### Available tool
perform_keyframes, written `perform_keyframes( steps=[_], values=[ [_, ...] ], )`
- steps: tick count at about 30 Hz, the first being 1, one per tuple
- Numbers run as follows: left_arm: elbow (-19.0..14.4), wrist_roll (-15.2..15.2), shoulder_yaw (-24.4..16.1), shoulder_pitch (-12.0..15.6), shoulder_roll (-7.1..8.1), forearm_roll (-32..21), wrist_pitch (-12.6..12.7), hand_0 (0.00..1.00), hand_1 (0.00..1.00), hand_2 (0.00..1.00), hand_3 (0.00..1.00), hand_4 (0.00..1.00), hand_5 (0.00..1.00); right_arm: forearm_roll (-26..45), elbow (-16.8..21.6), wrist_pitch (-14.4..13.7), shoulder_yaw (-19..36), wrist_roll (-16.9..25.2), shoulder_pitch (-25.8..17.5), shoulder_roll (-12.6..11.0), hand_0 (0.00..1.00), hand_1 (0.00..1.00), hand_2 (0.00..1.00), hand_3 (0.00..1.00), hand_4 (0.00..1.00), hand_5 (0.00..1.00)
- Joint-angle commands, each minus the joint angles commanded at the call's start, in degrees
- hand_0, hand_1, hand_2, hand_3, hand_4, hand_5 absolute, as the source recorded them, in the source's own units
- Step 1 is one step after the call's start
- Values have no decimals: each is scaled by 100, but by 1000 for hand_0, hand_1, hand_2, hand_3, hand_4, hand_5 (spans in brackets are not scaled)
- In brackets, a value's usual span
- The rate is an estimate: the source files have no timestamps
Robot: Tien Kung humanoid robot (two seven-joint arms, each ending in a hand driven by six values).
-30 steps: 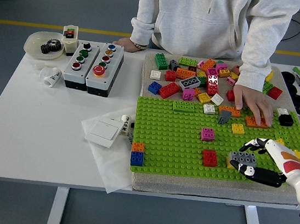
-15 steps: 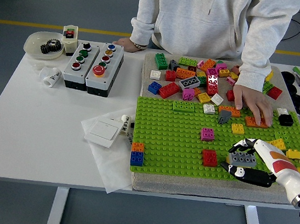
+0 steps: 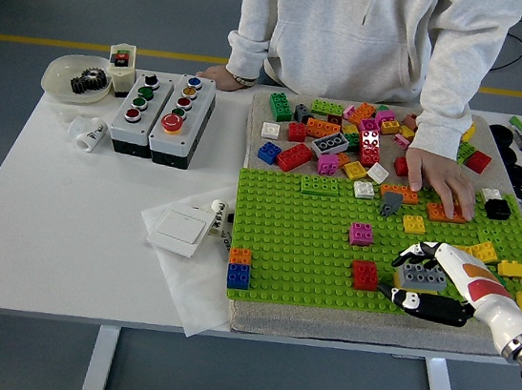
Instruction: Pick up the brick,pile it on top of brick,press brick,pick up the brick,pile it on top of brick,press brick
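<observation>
My right hand (image 3: 414,273) reaches in from the lower right over the green baseplate (image 3: 303,244). Its white and black fingers are half open around a grey brick (image 3: 421,275), which rests on a yellow brick on the plate. A red brick (image 3: 364,275) sits on the plate just to the left of the hand. A magenta brick (image 3: 361,233) stands farther up. At the plate's near left edge, an orange brick (image 3: 240,256) sits beside a blue brick (image 3: 239,275). My left arm is out of view.
A person stands at the far side, one hand (image 3: 440,185) resting on an orange brick at the plate's far right, the other hand (image 3: 222,76) on the table. Loose bricks (image 3: 341,138) lie behind the plate. Button boxes (image 3: 161,115), a bowl (image 3: 74,77) and a white switch (image 3: 179,230) sit left.
My right hand has moved left and a little toward the near edge, closer to the red brick. The person's hands have stayed put.
</observation>
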Motion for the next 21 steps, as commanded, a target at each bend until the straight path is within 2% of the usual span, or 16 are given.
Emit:
perform_keyframes(
  steps=[21],
  values=[
    [0, 1, 76, -25, 5, -80, -1, 777, 789, 832, 621, 651, 676, 56, 0, -8, -301, 28, 255, 86, 653, 656, 698, 560, 878, 640]
  ],
)
